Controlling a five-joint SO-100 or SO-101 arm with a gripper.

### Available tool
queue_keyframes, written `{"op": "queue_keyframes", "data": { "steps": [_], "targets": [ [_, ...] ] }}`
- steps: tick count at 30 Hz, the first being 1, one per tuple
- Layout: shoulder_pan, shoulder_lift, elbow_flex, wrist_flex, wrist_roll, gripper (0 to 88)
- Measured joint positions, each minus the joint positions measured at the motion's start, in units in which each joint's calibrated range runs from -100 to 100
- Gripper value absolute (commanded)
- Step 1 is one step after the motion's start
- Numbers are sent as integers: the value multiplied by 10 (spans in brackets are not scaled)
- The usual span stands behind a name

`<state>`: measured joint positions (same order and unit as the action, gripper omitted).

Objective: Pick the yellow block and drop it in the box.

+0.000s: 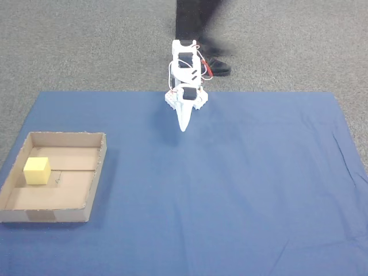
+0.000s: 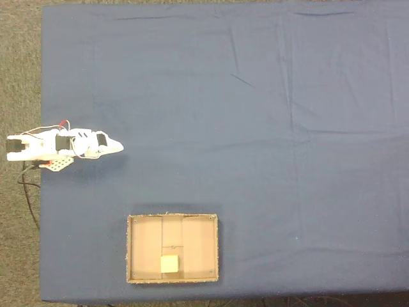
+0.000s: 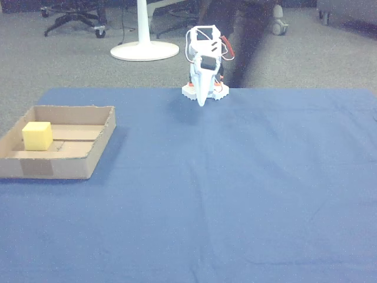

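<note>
Taking the box [image 3: 88, 162] as the landmark and working from the near edge of the blue cloth [image 3: 235, 206] outward in the low front view, the cloth in front of and to the right of the box lies bare, with only soft creases in it. The box itself sits at the cloth's left side, a shallow brown cardboard tray with a patch of tape on its near wall. Inside it, resting on the floor toward its left wall, is the yellow block [image 3: 37, 135]; both fixed views agree, showing the block [image 1: 37, 171] sitting flat on the cardboard within the walls [image 1: 96, 178], touched by nothing. Well beyond the box, at the far edge of the cloth, stands the white arm [image 3: 204, 59], folded up over its base with the gripper [image 3: 201, 101] pointing down at the cloth, well apart from the box and holding nothing. Its fingers appear drawn together into one narrow point, though the pictures are too small to rule out a slight gap. Behind the arm, on the grey carpet, are a person's dark legs [image 1: 195, 29] and a white stand base [image 3: 144, 50]. Judged from how things lie, the task looks complete: the block is in the box and the arm seems parked, with nothing left to do.
</note>
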<state>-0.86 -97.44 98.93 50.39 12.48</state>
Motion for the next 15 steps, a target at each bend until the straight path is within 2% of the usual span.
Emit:
{"op": "queue_keyframes", "data": {
  "steps": [2,5,11,15],
  "targets": [
    [-16,-2,0,-16,-79,2],
    [-23,1,0,-18,-132,2],
    [-8,1,0,-18,-156,2],
    [-17,1,0,-18,-126,2]
  ]
}}
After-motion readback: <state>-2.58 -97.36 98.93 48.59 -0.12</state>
